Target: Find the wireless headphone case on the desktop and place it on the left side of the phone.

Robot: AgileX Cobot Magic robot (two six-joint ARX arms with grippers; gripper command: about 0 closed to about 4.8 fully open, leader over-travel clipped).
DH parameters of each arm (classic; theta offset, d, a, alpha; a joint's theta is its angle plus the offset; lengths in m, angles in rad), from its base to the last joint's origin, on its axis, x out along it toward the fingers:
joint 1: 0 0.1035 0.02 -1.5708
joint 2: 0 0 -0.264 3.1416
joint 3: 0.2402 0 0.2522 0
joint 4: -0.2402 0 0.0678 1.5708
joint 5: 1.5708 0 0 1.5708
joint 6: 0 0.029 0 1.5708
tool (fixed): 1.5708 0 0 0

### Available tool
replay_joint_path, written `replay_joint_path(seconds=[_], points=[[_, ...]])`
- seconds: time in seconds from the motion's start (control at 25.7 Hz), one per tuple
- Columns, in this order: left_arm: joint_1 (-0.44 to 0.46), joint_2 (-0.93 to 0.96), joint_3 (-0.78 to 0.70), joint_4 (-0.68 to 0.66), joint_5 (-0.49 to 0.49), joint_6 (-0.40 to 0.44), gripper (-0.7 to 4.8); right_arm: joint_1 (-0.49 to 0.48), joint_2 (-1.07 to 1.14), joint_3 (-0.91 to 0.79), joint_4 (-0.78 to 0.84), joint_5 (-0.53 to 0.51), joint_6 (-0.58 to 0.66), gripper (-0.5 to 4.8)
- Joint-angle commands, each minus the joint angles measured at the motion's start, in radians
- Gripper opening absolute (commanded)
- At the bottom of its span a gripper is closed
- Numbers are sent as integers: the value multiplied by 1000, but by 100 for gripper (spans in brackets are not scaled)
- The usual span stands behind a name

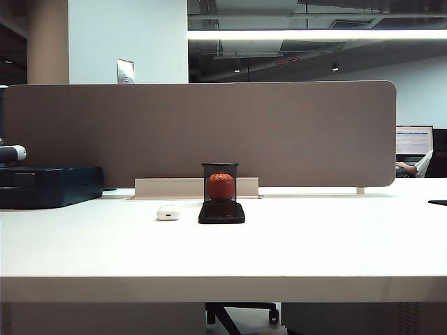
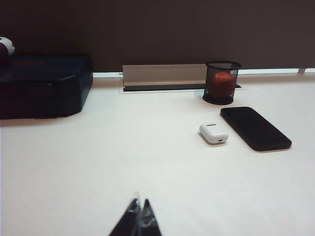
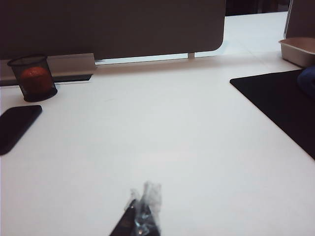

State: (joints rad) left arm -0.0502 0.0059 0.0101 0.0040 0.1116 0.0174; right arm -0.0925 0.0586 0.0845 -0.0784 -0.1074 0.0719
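Note:
The white wireless headphone case (image 1: 168, 212) (image 2: 213, 133) lies on the off-white desktop (image 1: 223, 244), just left of the black phone (image 1: 221, 212) (image 2: 255, 128) and apart from it. Part of the phone (image 3: 16, 126) also shows in the right wrist view; the case is out of that view. My left gripper (image 2: 139, 202) hovers over bare desk well short of the case, jaws together and empty. My right gripper (image 3: 142, 196) is also shut with nothing in it, over bare desk far from the phone. Neither gripper shows in the exterior view.
A black mesh cup with an orange-red ball (image 1: 220, 183) stands right behind the phone. A dark blue box (image 1: 49, 185) sits at the far left. A black mat (image 3: 280, 103) and a beige tray (image 3: 299, 49) lie off to the right. A grey-brown partition (image 1: 202, 132) backs the desk.

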Motion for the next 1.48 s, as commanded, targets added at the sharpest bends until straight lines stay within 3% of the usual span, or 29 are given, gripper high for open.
replay_joint_path(seconds=[0.04, 0.27, 1.48], points=[[2, 1, 1, 13, 0, 19, -5, 2, -16, -36, 63, 0, -22, -8], [2, 1, 1, 14, 1, 32, -6, 2, -28, -79, 78, 0, -82, -8], [2, 1, 1, 10, 1, 31, -5, 1, -28, -79, 58, 0, -80, -8]])
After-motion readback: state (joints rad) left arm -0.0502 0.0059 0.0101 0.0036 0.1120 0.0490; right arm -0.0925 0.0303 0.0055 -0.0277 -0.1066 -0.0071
